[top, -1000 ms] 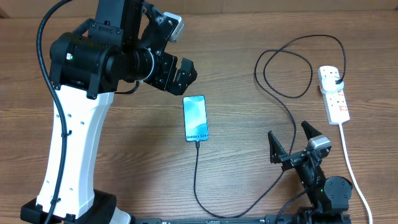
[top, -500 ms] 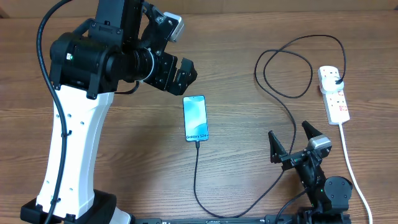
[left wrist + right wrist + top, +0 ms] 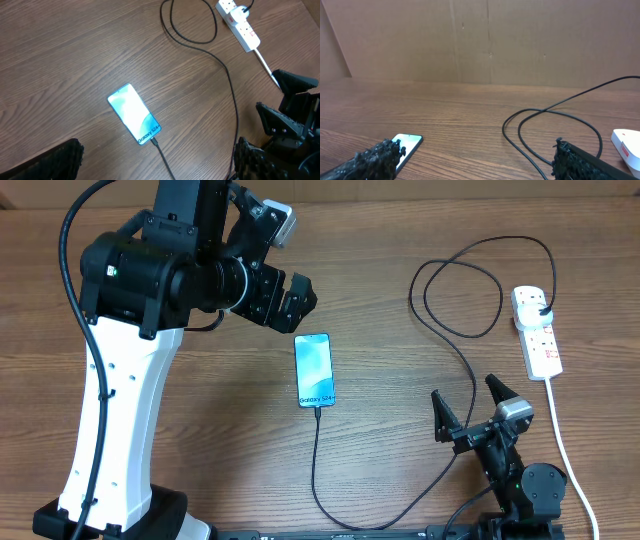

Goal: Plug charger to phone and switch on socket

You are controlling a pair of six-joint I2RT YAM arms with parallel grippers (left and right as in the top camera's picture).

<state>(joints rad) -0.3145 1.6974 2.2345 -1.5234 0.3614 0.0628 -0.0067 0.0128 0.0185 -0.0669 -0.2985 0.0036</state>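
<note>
Phone [image 3: 313, 370]: flat mid-table, screen lit and facing up, charger [image 3: 314, 450] connector at its bottom edge; the black cable loops over the wooden table [image 3: 400, 240] to a plug seated in the socket [image 3: 537, 332], far right. Left gripper [image 3: 296, 305]: jaws spread, empty, above the phone's top end. Right gripper [image 3: 468, 406]: jaws spread, empty, beside the cable

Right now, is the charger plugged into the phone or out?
Plugged in: the charger ends in the bottom edge of the phone, with no gap visible.

Even overhead light, soft shadows, sharp focus, no glare.
</note>
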